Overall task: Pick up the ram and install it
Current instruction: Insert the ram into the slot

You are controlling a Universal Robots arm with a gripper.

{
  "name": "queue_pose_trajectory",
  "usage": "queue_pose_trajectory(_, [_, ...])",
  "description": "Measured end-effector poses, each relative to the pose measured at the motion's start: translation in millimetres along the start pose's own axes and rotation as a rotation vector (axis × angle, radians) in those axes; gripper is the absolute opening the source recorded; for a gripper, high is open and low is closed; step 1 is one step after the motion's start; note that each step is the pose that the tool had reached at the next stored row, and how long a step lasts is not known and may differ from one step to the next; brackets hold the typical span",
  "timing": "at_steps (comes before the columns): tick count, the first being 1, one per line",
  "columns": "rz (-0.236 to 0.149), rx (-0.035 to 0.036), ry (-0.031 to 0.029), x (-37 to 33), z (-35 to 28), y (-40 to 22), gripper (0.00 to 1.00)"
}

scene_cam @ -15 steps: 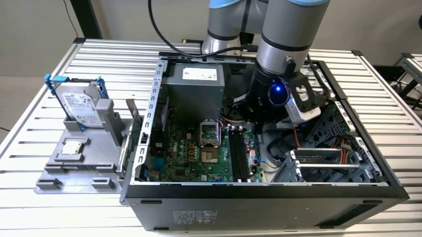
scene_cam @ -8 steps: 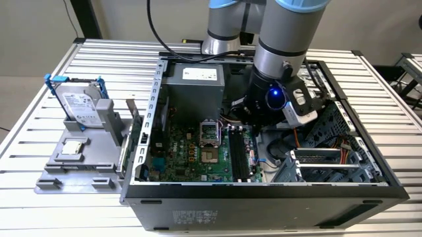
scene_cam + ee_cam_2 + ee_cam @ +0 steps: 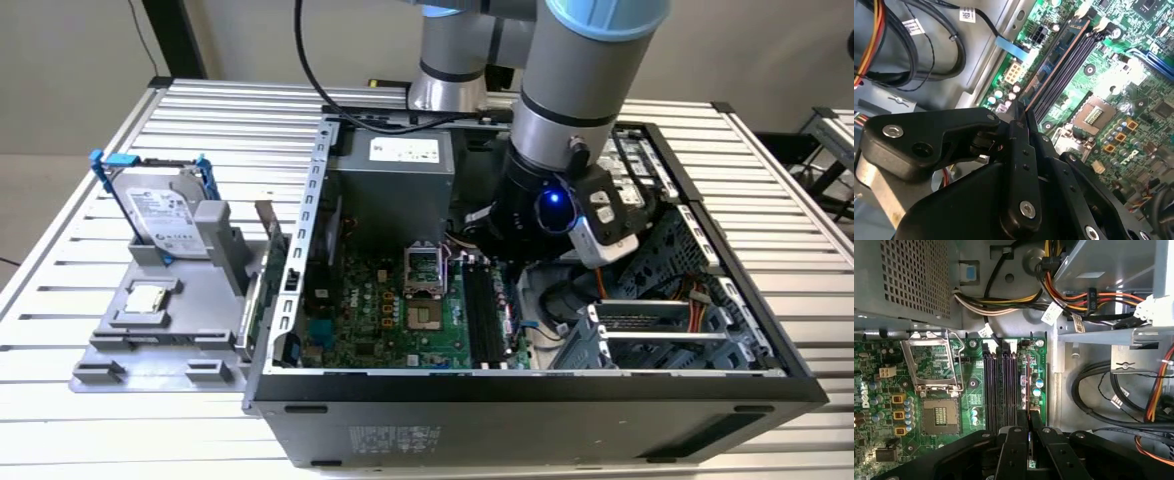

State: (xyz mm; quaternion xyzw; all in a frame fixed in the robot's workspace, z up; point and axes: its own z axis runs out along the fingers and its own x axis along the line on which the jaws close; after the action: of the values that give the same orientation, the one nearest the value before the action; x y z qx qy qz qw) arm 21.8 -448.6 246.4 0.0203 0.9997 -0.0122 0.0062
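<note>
My gripper (image 3: 1029, 418) is down inside the open computer case (image 3: 534, 385), shut on the ram (image 3: 1027, 385). The ram is a thin dark board seen edge-on between the two black fingers (image 3: 1015, 440). In the second wrist view its copper-coloured edge (image 3: 1054, 65) runs away from the gripper (image 3: 1023, 116), along the long black memory slots (image 3: 1074, 65). It is still off to the side, beyond the slot farthest from the open processor socket (image 3: 939, 415). It is not seated in that slot. In the exterior view the arm's wrist (image 3: 567, 215) hangs over the green motherboard (image 3: 387, 310), hiding the fingers.
Bundled cables (image 3: 1004, 300) and the grey power supply (image 3: 394, 170) lie beyond the slots. A metal drive cage (image 3: 654, 320) stands close on the exterior view's right. Outside the case, a silver hard drive with blue rails (image 3: 167, 215) stands on a grey holder (image 3: 160, 330).
</note>
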Motion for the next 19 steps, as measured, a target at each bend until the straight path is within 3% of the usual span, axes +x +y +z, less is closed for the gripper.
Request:
queue_pose_trajectory(10, [-0.025, -0.0001, 0.0012, 3.8, 13.4, -0.9, 0.0])
queue_pose_trajectory(19, [-0.042, -0.0001, 0.0008, 8.1, 19.3, -2.3, 0.0])
